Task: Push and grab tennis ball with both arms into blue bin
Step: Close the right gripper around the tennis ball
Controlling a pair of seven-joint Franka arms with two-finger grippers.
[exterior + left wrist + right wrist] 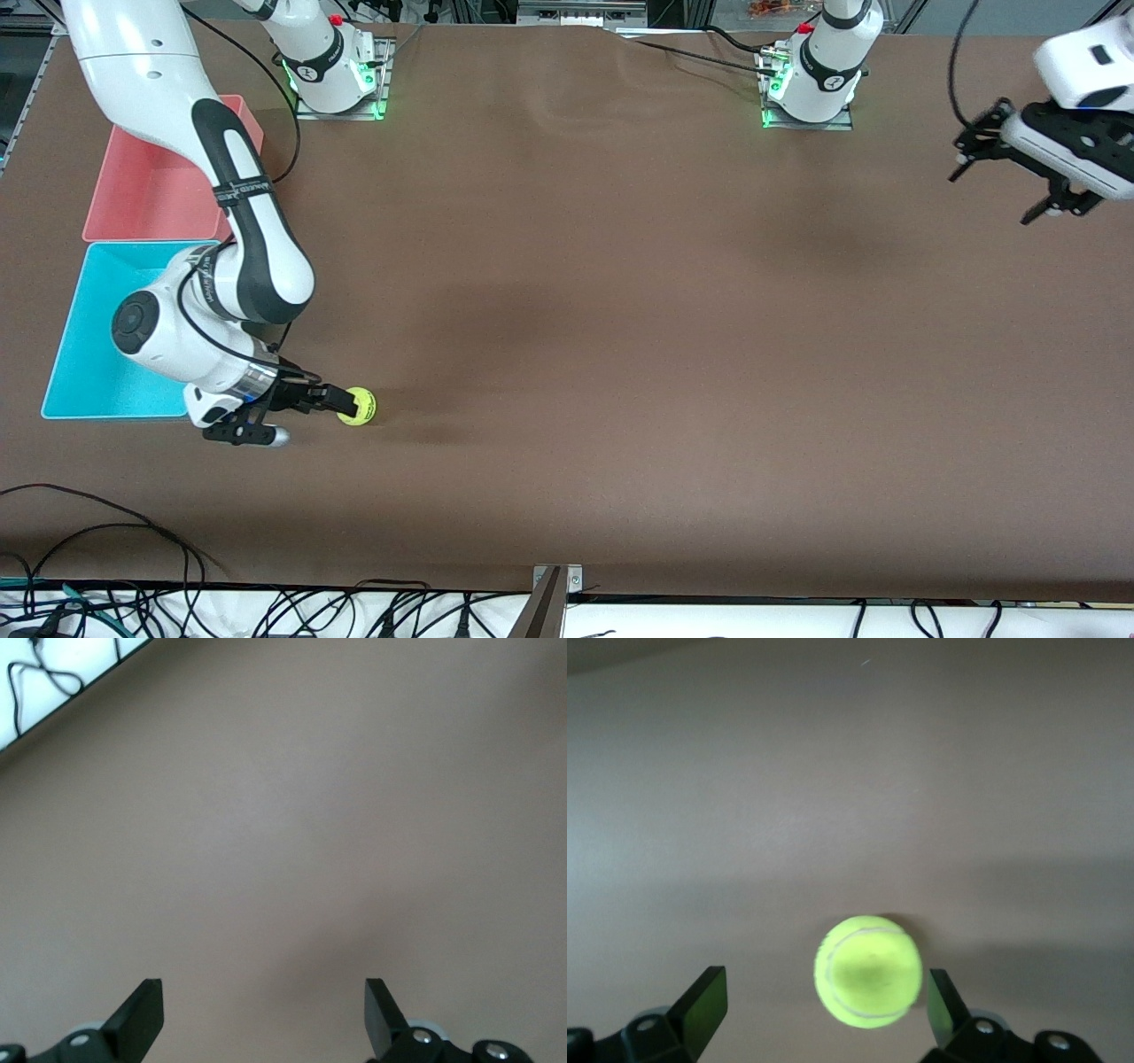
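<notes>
Risk assessment: the tennis ball [358,406] rests free on the brown bench [620,310] and can roll at the slightest contact. If one finger of the right gripper [341,403] touches the ball before the other during closure, the ball is likely to be nudged out of the gap and roll toward the left arm's end of the bench, away from the blue bin [89,354]. A closure started too high on the ball could squeeze it downward and out. In the right wrist view the ball [868,971] sits off-centre, closer to one finger [943,1005] than to the other [704,1010], which makes uneven first contact the most probable fault.

Position relative to the fingers: the right gripper's fingers are spread wide and hold nothing. The ball lies on the bench below them, not yet in the gap. The closer finger does not touch the ball. In the front view the ball lies at the gripper's tip, about a bin's width from the corner of the blue bin that is nearest the front camera, outside the bin. The pink bin [151,190] adjoins the blue bin, farther from the front camera.

The left gripper [1019,173] moves, raised over the left arm's end of the bench, fingers [142,1014] wide and empty, well apart from the ball.
</notes>
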